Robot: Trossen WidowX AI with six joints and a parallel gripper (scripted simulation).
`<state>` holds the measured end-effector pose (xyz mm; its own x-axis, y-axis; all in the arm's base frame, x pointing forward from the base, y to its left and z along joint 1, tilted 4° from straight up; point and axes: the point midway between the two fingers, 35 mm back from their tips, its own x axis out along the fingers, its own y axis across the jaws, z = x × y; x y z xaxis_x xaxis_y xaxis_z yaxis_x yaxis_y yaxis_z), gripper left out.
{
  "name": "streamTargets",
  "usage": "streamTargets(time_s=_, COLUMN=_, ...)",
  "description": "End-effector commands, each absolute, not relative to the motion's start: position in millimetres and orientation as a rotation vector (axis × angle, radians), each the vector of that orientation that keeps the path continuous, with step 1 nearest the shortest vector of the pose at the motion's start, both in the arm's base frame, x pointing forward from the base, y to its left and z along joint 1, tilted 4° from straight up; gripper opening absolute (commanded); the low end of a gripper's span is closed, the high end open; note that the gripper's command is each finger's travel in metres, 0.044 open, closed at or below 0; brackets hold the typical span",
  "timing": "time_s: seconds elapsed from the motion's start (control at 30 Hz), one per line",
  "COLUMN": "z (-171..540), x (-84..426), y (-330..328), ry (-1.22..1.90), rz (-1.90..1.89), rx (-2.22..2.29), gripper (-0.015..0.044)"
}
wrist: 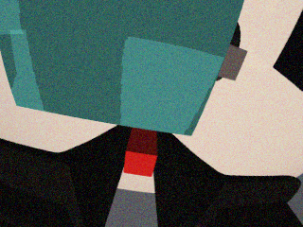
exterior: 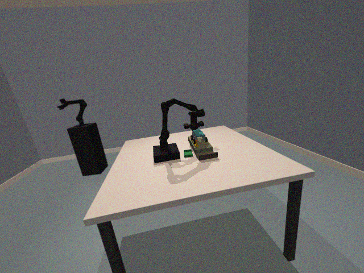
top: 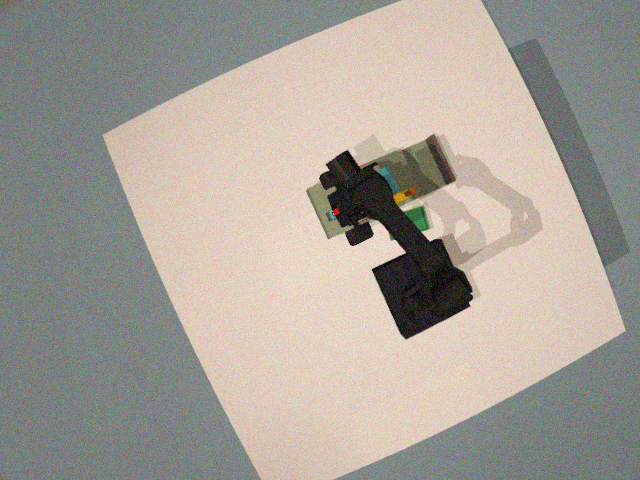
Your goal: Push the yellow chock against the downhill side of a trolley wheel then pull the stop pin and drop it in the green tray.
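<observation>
The teal trolley [top: 388, 179] [exterior: 198, 133] [wrist: 71, 61] stands on the grey-green ramp [top: 319, 203] [exterior: 205, 149], partly hidden under the arm in the top view. The stop pin's red head [top: 336, 211] [wrist: 140, 163] shows at the trolley's uphill end. My gripper [wrist: 144, 127] [exterior: 193, 129] points down and is shut on this head, one finger on each side. The pin's lower part is hidden. The yellow chock [top: 401, 197] [exterior: 196, 143] with its orange handle is on the ramp near a downhill wheel; whether it touches is not clear. The green tray [top: 417, 219] [exterior: 187, 153] shows no pin in it.
The arm's black base [top: 413, 304] [exterior: 166, 153] stands on the table beside the tray. A dark brown end stop [top: 440, 159] [exterior: 208, 155] crosses the ramp's low end. A second arm on a black pedestal [exterior: 88, 149] stands off beyond the table.
</observation>
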<state>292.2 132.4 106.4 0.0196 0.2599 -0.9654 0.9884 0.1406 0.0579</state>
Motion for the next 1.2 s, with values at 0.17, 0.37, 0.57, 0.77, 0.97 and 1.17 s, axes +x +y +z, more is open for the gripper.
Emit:
streamTargets(time_s=0.17, z=110, x=292, y=132, ry=1.432, rz=-0.939, rx=1.302, gripper=0.0)
streamTargets(time_s=0.37, z=114, x=290, y=131, ry=1.433, rz=-0.943, rx=1.302, gripper=0.0)
streamTargets(time_s=0.57, z=117, x=290, y=131, ry=1.433, rz=-0.943, rx=1.302, gripper=0.0)
streamTargets(time_s=0.77, z=120, x=290, y=130, ry=1.433, rz=-0.943, rx=1.302, gripper=0.0)
streamTargets(time_s=0.97, z=122, x=290, y=129, ry=1.433, rz=-0.943, rx=1.302, gripper=0.0)
streamTargets(time_s=1.17, z=125, x=290, y=129, ry=1.433, rz=-0.943, rx=1.302, gripper=0.0)
